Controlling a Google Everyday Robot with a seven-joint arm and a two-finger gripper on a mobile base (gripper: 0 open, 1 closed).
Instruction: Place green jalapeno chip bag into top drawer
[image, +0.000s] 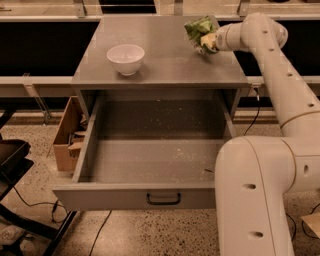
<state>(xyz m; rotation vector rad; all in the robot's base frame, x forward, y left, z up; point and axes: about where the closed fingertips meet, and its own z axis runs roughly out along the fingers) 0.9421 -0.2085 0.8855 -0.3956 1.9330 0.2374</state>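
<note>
Already clenched on the green jalapeno chip bag (198, 28) at the far right of the worktop (165, 67), the pincer (208, 43) has yet to carry it into the open top drawer (115, 197).

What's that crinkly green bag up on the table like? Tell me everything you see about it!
The green jalapeno chip bag is small, crumpled and shiny like foil, light green with pale patches. It is at the back right corner of the grey table top, above the open top drawer and not in it. The robot's claw is against its lower right side. The bag is lifted off the table.
</note>
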